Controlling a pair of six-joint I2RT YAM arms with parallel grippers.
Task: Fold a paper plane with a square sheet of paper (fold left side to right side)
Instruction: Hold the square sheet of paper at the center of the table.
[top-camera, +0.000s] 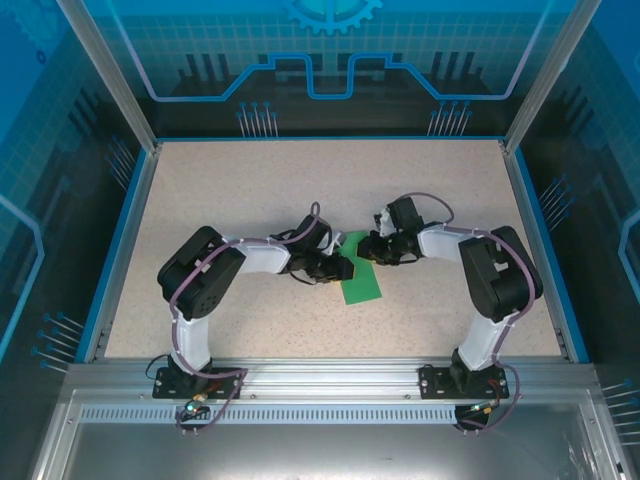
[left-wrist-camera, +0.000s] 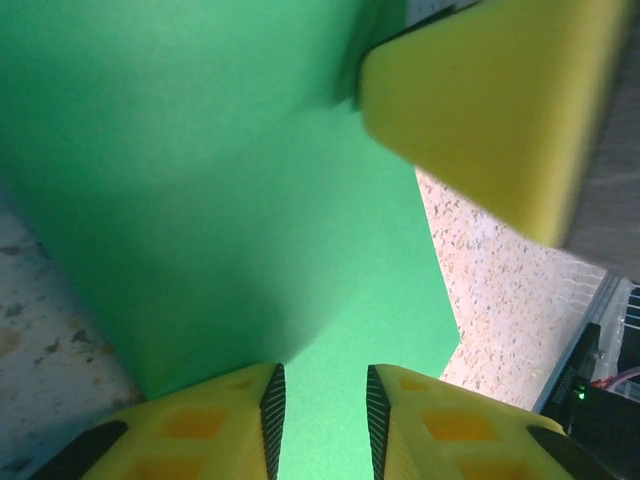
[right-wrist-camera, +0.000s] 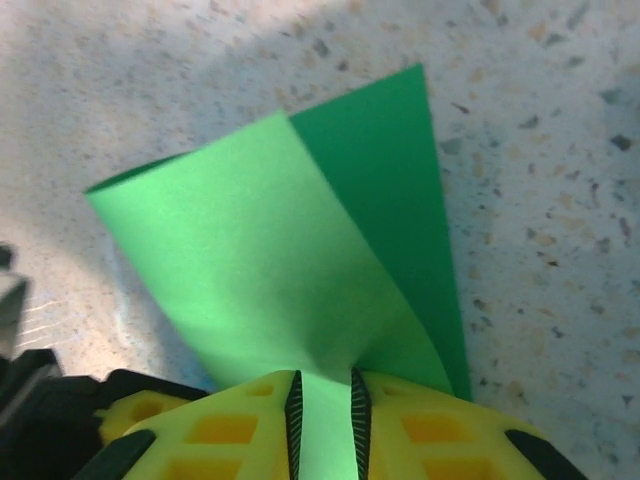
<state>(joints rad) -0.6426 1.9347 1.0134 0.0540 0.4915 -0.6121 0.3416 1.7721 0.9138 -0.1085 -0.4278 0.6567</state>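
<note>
The left gripper (left-wrist-camera: 320, 405) holds its yellow fingers (left-wrist-camera: 225, 425) a little apart, with green showing in the gap; whether they press on it I cannot tell. Just beyond, the square sheet of paper (top-camera: 363, 284) lies at mid-bench, partly folded (in the right wrist view one flap curls up off the darker lower layer). The right gripper (right-wrist-camera: 325, 400) meets it from the opposite side, its fingers nearly together but not pinching the raised flap, which shows green between them. The speckled beige bench (top-camera: 250, 190) runs on behind to its blue-rimmed far edge.
</note>
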